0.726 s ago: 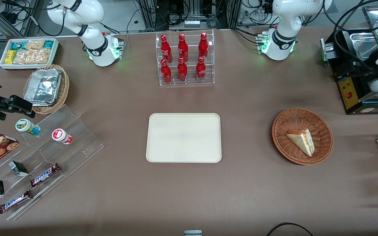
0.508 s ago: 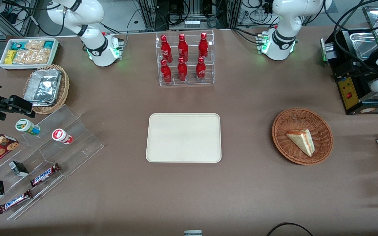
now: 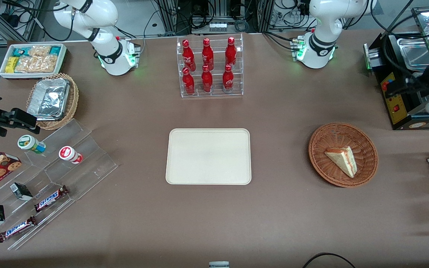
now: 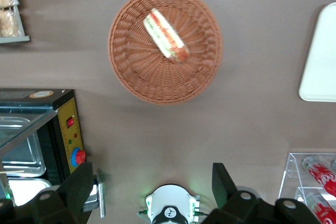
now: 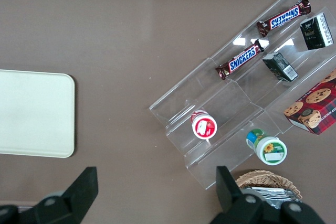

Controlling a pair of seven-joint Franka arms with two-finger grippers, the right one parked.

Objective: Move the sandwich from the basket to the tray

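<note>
The word SNICKERS reads in white-edged blue letters on two brown chocolate bar wrappers (image 3: 51, 198) (image 3: 17, 229) lying on the clear acrylic stepped display stand (image 3: 88, 163) at the parked arm's end of the table. The red bottles (image 3: 207, 65) in the clear rack carry white script too small to read.

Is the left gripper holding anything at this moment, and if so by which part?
Nothing is held. The left gripper is open and empty, high above the table; the sandwich lies untouched in the basket.
</note>
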